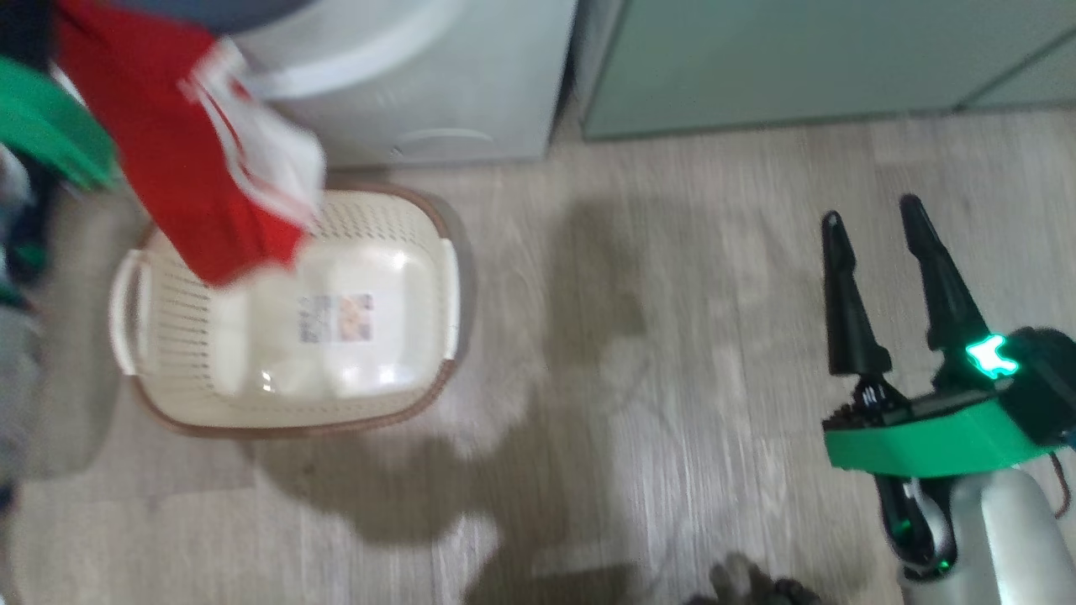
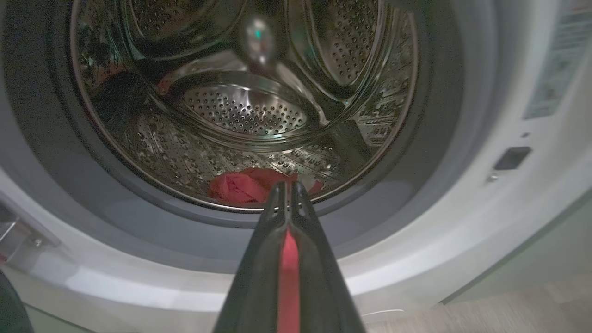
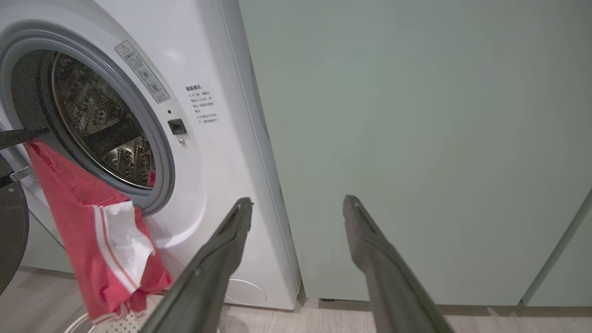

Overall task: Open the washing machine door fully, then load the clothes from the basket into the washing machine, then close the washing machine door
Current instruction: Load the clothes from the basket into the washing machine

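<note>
Clearance first: your left gripper [image 2: 287, 185] points into the open drum [image 2: 245, 111]. Its fingertips show against the drum's lower edge, just above the grey seal [image 2: 138, 222], and there is bare steel above and red cloth beside them, mostly to the left. Its fingers are pressed together on the clothes [image 2: 289, 277]. A red strip shows between them, and a red bunch lies just past the tips on the drum's front edge.

Right wrist view adds what that one cannot. The clothes hang from the left finger across the lower left of the opening, mostly outside the machine [image 3: 217, 185], with the white-striped end drooping low. The door [image 3: 9, 231] stands swung out at the far left, clear of the opening.

Head view places the basket [image 1: 181, 328] on the floor [image 1: 672, 336] just before the machine. Its labelled bottom is bare, and the clothes overlap its far left corner in that view. Your right gripper [image 1: 871, 210] is spread wide and holds nothing. It stands well apart to the right over bare floor. Its own wrist view shows it facing the cabinet [image 3: 416, 138], just beside the machine's right edge.
</note>
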Controlling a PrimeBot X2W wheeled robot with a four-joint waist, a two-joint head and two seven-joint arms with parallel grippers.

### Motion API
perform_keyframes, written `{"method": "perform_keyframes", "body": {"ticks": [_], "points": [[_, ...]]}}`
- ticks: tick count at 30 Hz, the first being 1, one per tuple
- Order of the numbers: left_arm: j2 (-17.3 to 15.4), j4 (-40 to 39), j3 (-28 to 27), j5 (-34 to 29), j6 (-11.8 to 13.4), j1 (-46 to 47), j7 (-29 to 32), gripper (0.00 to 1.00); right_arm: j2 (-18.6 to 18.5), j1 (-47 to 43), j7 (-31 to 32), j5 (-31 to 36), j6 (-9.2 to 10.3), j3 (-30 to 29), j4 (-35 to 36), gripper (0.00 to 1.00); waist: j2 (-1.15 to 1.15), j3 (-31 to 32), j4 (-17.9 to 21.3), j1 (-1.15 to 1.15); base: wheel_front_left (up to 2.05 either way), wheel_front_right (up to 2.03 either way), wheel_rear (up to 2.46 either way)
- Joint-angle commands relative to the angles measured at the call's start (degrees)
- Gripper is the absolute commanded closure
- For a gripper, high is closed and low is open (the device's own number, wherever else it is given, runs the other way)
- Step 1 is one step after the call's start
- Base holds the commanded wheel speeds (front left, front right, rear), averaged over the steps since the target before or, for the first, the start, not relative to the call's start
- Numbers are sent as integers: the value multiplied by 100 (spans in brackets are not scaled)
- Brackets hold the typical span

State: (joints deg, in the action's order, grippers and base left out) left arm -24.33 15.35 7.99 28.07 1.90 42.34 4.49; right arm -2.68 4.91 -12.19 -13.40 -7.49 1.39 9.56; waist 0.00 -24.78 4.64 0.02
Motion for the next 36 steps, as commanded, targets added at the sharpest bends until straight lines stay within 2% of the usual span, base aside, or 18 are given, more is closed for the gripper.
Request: {"method": "perform_keyframes", "body": {"ticks": [1,7,13,20,24,29,36], "points": [[-441,5,-273,41,-56,485,154,100,-20,159,-100,-74,0,198,141,0,0,-611,482,-2,0,0,0],[-1006,820,-258,55,-294,1830,995,100,-20,455,-252,-288,0,419,-29,0,0,-1269,883,-2,0,0,0],[-1536,1455,-250,52,-433,2735,1766,100,-20,707,-278,-519,0,609,29,0,0,-1803,1217,-2,0,0,0],[-2033,1638,-174,-164,-477,3585,2113,100,-20,827,-280,-700,0,774,129,0,0,-2285,1524,-2,0,0,0],[-2206,1657,-167,-360,-426,4074,1826,100,-20,880,-280,-802,0,866,165,0,0,-2447,1693,-2,0,0,0],[-2246,1735,-195,-520,-349,4497,1223,100,-20,897,-280,-861,0,921,197,0,0,-2522,1814,-2,0,0,0],[-2198,2118,-243,-711,-211,4914,33,100,-20,885,-280,-896,0,920,253,0,0,-2567,1874,-2,0,0,0]]}}
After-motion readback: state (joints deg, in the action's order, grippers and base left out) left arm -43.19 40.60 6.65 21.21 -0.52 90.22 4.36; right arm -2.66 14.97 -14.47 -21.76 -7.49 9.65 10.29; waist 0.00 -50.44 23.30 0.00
